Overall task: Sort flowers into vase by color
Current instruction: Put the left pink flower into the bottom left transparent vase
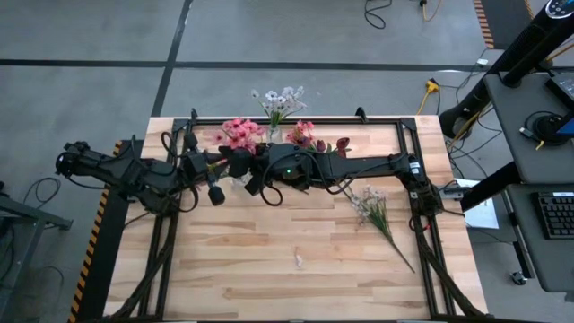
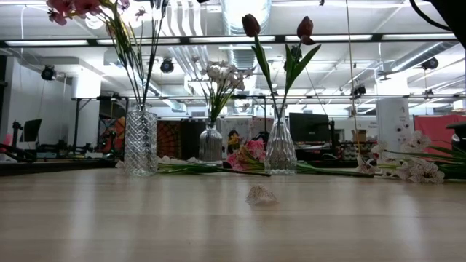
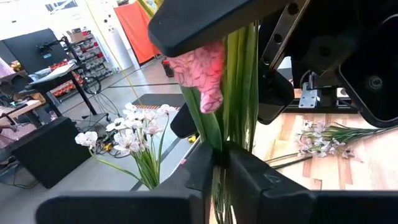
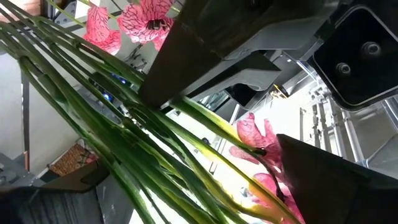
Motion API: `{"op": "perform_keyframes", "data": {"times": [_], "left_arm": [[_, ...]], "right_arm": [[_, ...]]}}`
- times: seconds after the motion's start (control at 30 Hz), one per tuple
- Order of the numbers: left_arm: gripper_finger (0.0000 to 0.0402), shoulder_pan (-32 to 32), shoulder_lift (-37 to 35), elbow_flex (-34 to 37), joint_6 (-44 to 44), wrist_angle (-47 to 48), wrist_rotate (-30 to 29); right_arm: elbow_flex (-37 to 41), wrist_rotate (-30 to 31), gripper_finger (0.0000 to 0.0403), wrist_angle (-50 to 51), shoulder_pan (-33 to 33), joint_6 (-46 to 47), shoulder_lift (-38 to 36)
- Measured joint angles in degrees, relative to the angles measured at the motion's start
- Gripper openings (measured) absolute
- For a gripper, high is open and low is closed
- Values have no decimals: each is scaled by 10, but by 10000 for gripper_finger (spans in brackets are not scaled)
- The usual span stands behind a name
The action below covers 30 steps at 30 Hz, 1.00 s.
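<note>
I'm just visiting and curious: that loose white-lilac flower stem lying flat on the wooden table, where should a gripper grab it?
Probably mid-stalk on the white-lilac flower stem, coming straight down from above. It lies flat on the wooden table, blossoms toward the vases, and its bare thin green stalk trails toward the table's front-right with open wood on both sides.

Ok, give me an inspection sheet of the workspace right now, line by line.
Surface: wooden table, a small petal scrap mid-table.
Job's things: pink flowers, white flowers and red tulips stand in three glass vases; one loose white stem lies on the table.
Clutter: nothing seen beyond the scrap.
Grippers: left gripper shut on green stalks with a pink bloom; right gripper close beside it.
Cables: yellow cable on the floor.
Surroundings: desk with keyboard.
</note>
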<state>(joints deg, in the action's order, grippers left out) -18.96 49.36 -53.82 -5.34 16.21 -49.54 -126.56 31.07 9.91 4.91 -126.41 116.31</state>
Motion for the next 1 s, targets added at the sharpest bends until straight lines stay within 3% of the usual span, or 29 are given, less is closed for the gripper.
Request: {"op": "perform_keyframes", "data": {"times": [0.27,0.67,1.0], "left_arm": [[2,0,-3,0,0,0,-12],[0,0,-14,0,0,3,-15],[0,0,-14,0,5,11,-20]], "right_arm": [[0,11,336,-1,1,-1,0],[0,92,336,-34,16,-11,0],[0,99,336,-34,37,-7,-16]]}}
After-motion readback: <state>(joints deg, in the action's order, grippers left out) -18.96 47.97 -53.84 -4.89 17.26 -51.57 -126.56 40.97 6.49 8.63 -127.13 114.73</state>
